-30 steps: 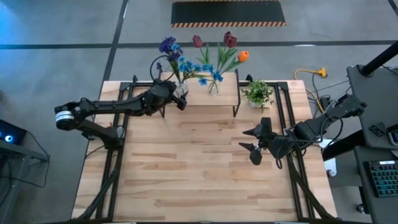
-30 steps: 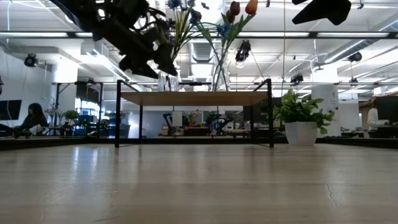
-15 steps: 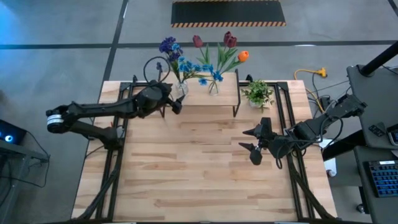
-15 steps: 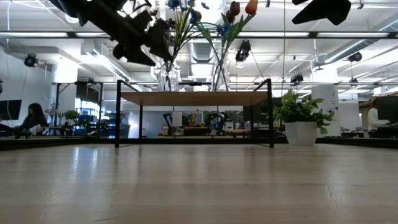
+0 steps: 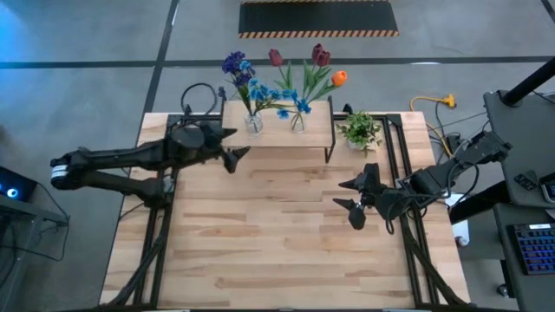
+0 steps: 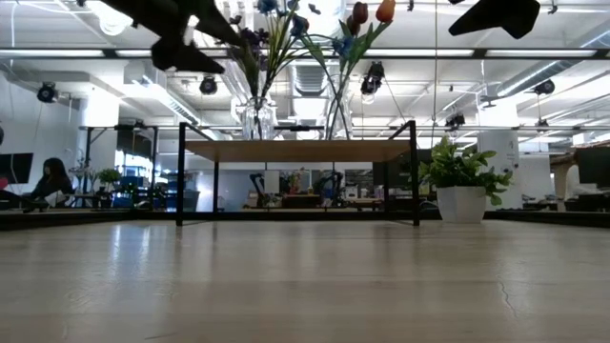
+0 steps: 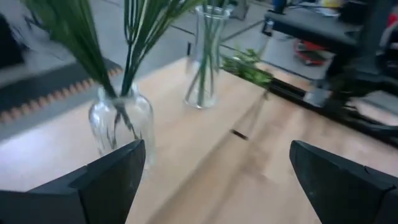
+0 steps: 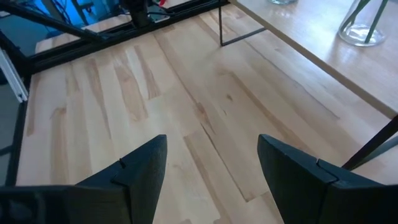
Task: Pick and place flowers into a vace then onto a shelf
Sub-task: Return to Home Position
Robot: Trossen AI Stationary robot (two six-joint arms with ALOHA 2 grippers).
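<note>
Two clear glass vases stand on the shelf (image 5: pixel 277 128). The round-bodied left vase (image 5: pixel 253 124) holds the purple cluster (image 5: pixel 234 62) and blue blooms (image 5: pixel 260 90). The slimmer right vase (image 5: pixel 297 121) holds dark red tulips (image 5: pixel 320 55) and the orange bud (image 5: pixel 339 78). My left gripper (image 5: pixel 236 143) hovers open just left of and nearer than the shelf's left end; the left wrist view shows the left vase (image 7: pixel 121 121) close ahead of it. My right gripper (image 5: pixel 341 194) hangs open over the table's right-middle, well short of the shelf.
A leafy potted plant (image 5: pixel 360 130) in a white pot (image 6: pixel 461 203) stands on the table right of the shelf. The shelf's black legs (image 6: pixel 180 171) rest on the table's far part. Bare wood (image 5: pixel 260 243) fills the middle and near part of the table.
My left gripper has drawn back from the left vase toward the table's left edge and a little toward the near edge. The vase and its flowers stay standing on the shelf. My right arm has kept still.
</note>
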